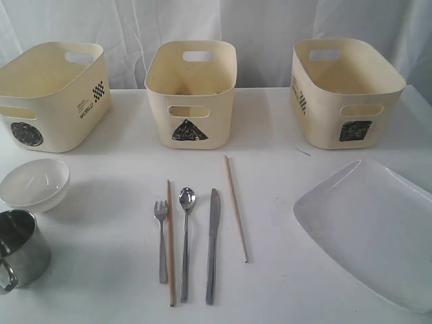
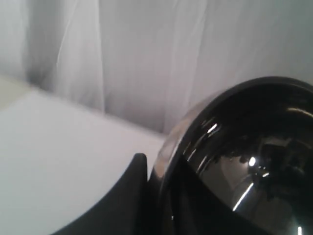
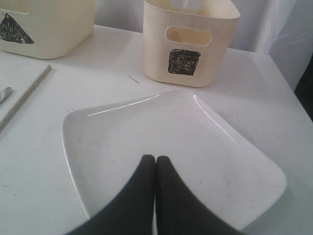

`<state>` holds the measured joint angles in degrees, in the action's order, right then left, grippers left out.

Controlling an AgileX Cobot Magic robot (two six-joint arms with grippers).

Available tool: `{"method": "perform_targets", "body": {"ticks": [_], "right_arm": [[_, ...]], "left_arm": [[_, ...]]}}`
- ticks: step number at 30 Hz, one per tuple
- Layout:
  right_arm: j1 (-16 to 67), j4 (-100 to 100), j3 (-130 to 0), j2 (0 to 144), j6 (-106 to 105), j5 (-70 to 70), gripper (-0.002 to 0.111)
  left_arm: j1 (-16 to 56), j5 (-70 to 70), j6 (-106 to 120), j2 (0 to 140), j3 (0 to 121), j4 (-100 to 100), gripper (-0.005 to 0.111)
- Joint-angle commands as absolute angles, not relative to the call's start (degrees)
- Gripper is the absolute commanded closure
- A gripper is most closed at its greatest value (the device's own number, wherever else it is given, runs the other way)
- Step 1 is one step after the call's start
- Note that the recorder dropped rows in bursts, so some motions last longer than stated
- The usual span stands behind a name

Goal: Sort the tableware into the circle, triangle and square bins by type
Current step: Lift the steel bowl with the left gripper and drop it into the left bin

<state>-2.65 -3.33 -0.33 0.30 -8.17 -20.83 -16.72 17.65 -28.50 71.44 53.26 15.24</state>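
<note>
In the left wrist view my left gripper (image 2: pixel 159 164) is shut on the rim of a steel bowl (image 2: pixel 244 147), one finger outside the wall and one inside. My right gripper (image 3: pixel 155 159) is shut and empty above the large white plate (image 3: pixel 146 127). Neither gripper appears in the exterior view. There, a steel mug (image 1: pixel 20 246) stands at the front left beside a white bowl (image 1: pixel 34 183). A fork (image 1: pixel 161 236), spoon (image 1: pixel 185 229), knife (image 1: pixel 213 243) and two chopsticks (image 1: pixel 171 243) (image 1: pixel 236 209) lie in the middle. The plate (image 1: pixel 371 229) is at the right.
Three cream bins line the back of the white table: circle bin (image 1: pixel 50 94) left, triangle bin (image 1: pixel 191 91) middle, square bin (image 1: pixel 344 91) right. A white curtain hangs behind them.
</note>
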Motion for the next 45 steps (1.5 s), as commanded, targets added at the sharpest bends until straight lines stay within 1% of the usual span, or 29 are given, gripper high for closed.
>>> {"method": "perform_targets", "body": {"ticks": [1,3,5,7,9,10,11,14,18,24,26,32,34,36,40,45], "right_arm": [[-2.34,-3.05,0.0,0.0,-8.06,-20.04,0.108],[-2.34,-3.05,0.0,0.0,-8.06,-20.04,0.108],[-2.34,-3.05,0.0,0.0,-8.06,-20.04,0.108],[-2.34,-3.05,0.0,0.0,-8.06,-20.04,0.108],[-2.34,-3.05,0.0,0.0,-8.06,-20.04,0.108],[-2.34,-3.05,0.0,0.0,-8.06,-20.04,0.108],[-2.34,-3.05,0.0,0.0,-8.06,-20.04,0.108],[-2.34,-3.05,0.0,0.0,-8.06,-20.04,0.108],[-2.34,-3.05,0.0,0.0,-8.06,-20.04,0.108],[-2.34,-3.05,0.0,0.0,-8.06,-20.04,0.108],[-2.34,-3.05,0.0,0.0,-8.06,-20.04,0.108],[-2.34,-3.05,0.0,0.0,-8.06,-20.04,0.108],[-2.34,-3.05,0.0,0.0,-8.06,-20.04,0.108],[-2.34,-3.05,0.0,0.0,-8.06,-20.04,0.108],[-2.34,-3.05,0.0,0.0,-8.06,-20.04,0.108],[-2.34,-3.17,0.0,0.0,-8.06,-20.04,0.108]], "left_arm": [[-16.44,48.89,-29.87,73.9,53.4,17.04,0.107],[-16.27,57.3,-29.87,77.2,54.48,18.32,0.107],[-15.09,57.35,-29.87,81.0,56.62,18.67,0.107],[-13.01,53.01,-29.65,86.2,60.49,18.42,0.107],[-9.18,47.06,-26.81,94.44,67.99,18.82,0.107],[-7.06,42.51,-23.3,100.05,73.96,20.77,0.107],[-5.92,39.38,-21.53,102.63,77.07,21.31,0.107],[-2.0,23.68,-14.27,112.39,88.89,21.54,0.107],[-0.87,18.17,-11.05,116.38,93.71,21.94,0.107],[-0.73,9.92,-7.22,118.22,94.66,21.94,0.106],[-0.73,8.11,-7.22,118.23,94.66,21.94,0.1],[-0.73,5.44,-9.27,117.97,94.66,21.41,0.059],[-0.73,5.04,-10.33,117.27,94.66,21.27,0.05],[-0.73,4.43,-10.59,115.93,94.66,21.27,0.046],[-0.73,-1.24,-10.59,110.53,94.66,21.41,0.046],[-0.5,-25.67,-10.62,100.75,94.66,16.88,0.047]]}}
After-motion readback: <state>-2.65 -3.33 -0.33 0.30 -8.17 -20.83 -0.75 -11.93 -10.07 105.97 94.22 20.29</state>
